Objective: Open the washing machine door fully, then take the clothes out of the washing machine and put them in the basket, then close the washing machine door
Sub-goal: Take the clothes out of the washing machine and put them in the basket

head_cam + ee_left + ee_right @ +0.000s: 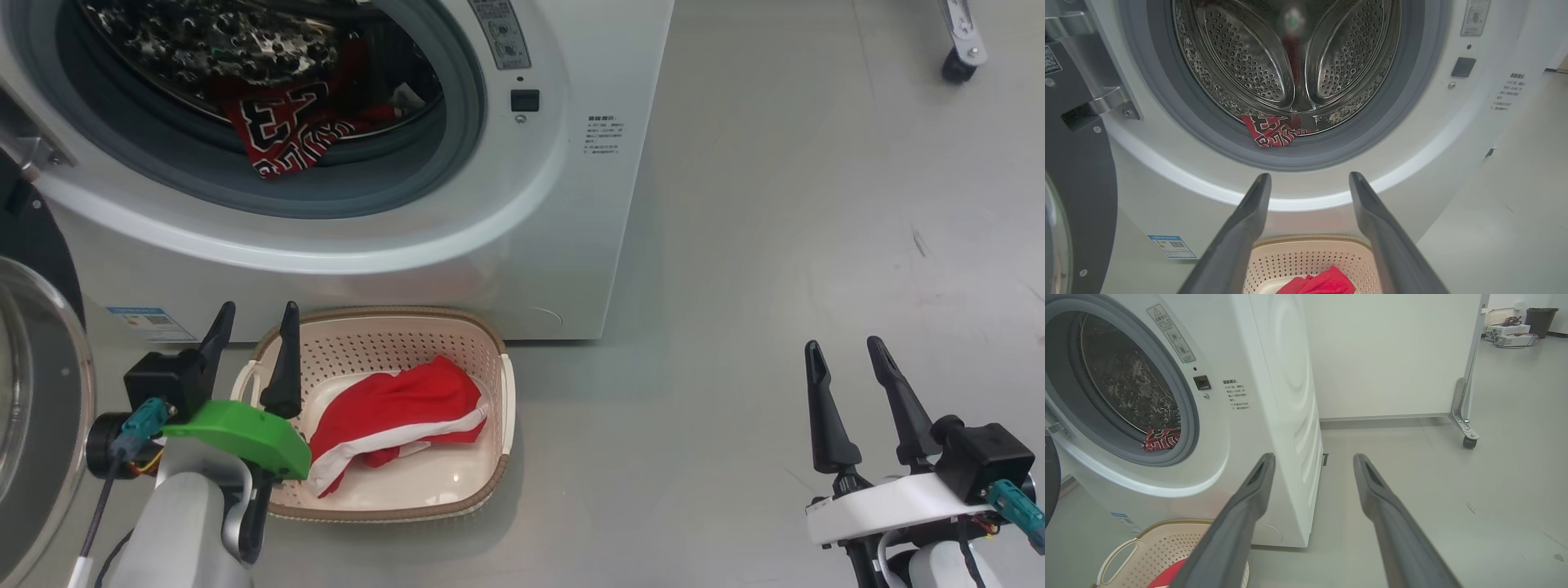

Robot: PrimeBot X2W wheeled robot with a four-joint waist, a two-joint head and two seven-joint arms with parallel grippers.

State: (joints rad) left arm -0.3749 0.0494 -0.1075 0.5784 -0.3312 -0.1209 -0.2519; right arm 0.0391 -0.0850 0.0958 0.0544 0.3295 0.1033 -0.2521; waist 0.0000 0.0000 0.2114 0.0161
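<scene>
Nearest, the left gripper (259,309) hovered at the left end of the basket (504,392), jaws spread and empty. A crumpled red garment (408,400) with a white trim stripe lay in the basket just right of its fingers. Ahead and above, a lettered red garment (286,135) drooped over the drum lip of the washing machine (531,245). The washing machine door (37,245) stood open to the left. The right gripper (842,343), likewise spread and empty, sat well apart.

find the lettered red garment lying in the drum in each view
Head view: red garment upper left.
Left wrist view: red garment just left of centre.
Right wrist view: red garment at left, mid-height.
Shared landmark: black square on the washing machine front.
</scene>
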